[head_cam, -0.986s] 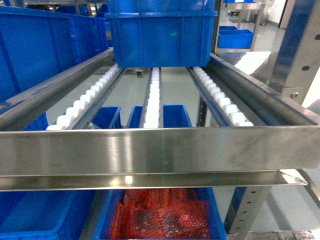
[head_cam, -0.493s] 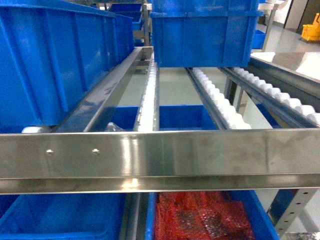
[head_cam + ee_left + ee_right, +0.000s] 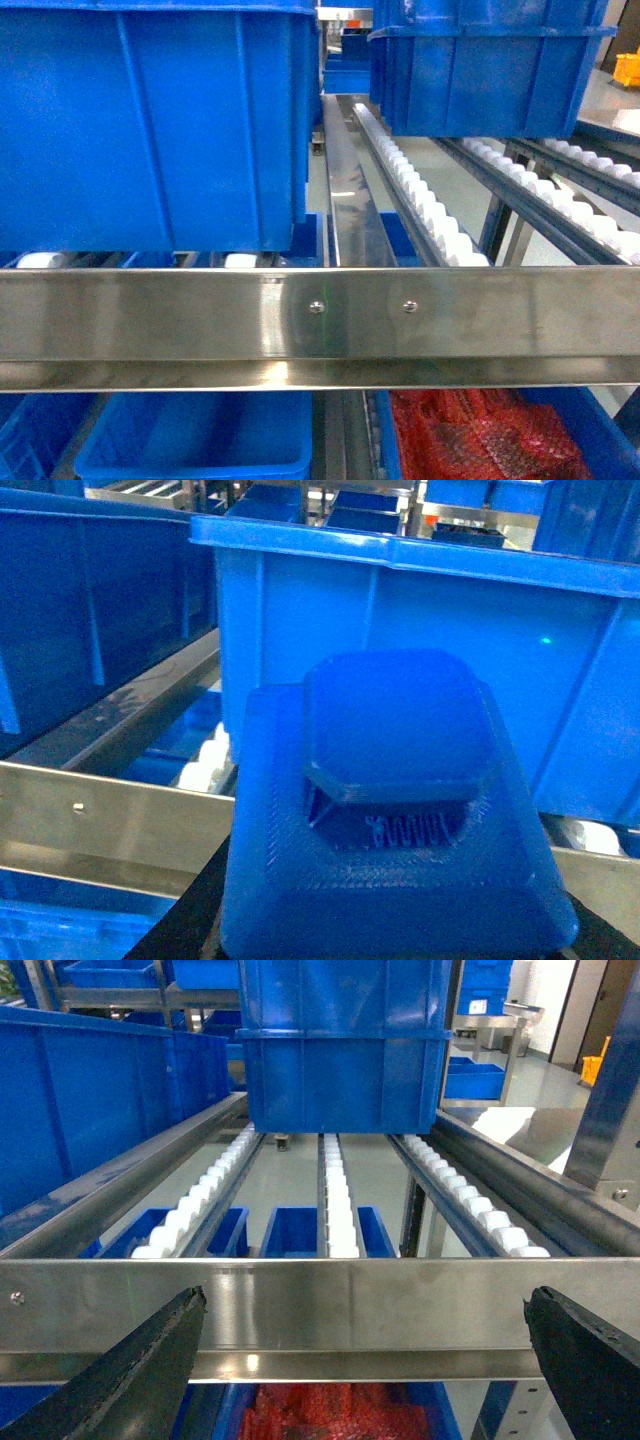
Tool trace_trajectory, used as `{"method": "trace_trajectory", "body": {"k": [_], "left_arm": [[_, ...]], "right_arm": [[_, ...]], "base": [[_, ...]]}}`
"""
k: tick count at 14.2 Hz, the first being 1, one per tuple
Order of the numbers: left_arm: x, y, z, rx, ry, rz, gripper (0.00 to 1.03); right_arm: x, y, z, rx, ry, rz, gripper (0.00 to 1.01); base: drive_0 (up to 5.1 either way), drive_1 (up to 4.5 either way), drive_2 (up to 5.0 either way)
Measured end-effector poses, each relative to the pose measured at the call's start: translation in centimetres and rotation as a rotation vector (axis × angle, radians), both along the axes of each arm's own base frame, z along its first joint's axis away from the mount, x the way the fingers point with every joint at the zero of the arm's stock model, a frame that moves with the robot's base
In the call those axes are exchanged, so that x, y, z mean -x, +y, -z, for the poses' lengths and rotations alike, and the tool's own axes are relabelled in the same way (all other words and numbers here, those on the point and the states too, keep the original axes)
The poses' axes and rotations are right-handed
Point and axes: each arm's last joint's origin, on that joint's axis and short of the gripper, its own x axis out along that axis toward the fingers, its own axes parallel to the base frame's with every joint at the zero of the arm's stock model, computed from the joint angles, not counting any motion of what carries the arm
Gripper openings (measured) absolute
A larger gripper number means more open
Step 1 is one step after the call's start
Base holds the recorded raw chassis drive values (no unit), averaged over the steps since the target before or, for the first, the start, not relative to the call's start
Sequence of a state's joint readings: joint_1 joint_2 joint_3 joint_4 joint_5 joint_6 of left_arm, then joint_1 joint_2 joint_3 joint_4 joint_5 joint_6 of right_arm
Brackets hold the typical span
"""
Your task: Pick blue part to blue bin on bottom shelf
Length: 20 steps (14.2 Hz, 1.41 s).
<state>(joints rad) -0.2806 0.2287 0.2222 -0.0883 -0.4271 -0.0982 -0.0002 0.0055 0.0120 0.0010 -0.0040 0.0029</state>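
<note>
At the bottom of the left wrist view, the blue part sits in the middle, its raised cap facing the camera and its wide base lowest; the left gripper's grip on it cannot be seen. Behind it stands a blue crate. In the right wrist view, the right gripper has its fingers wide apart before a steel rail. Lower down, a crate holds red mesh bags, left of it a blue bin.

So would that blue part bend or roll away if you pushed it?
Probably neither. The blue part looks like stiff, ridged plastic, so it likely won't bend. Its base is wide and flat-edged, so it should slide or sit still, not roll.
</note>
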Motion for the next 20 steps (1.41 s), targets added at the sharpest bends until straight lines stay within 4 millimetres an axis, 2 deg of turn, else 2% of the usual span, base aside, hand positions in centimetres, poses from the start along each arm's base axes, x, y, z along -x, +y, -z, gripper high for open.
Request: {"method": "trace_trajectory", "body": {"k": [10, 20], "left_arm": [[-0.01, -0.02, 0.01, 0.0, 0.002, 0.005, 0.43], [-0.02, -0.02, 0.02, 0.0, 0.002, 0.005, 0.43]], "right_arm": [[0.0, 0.0, 0.07, 0.0, 0.006, 0.002, 0.98], [0.0, -0.01, 0.06, -0.001, 0.006, 0.004, 0.98]], "base": [[-5.1, 2.36, 2.4], [0.0, 0.0, 0.0]]}}
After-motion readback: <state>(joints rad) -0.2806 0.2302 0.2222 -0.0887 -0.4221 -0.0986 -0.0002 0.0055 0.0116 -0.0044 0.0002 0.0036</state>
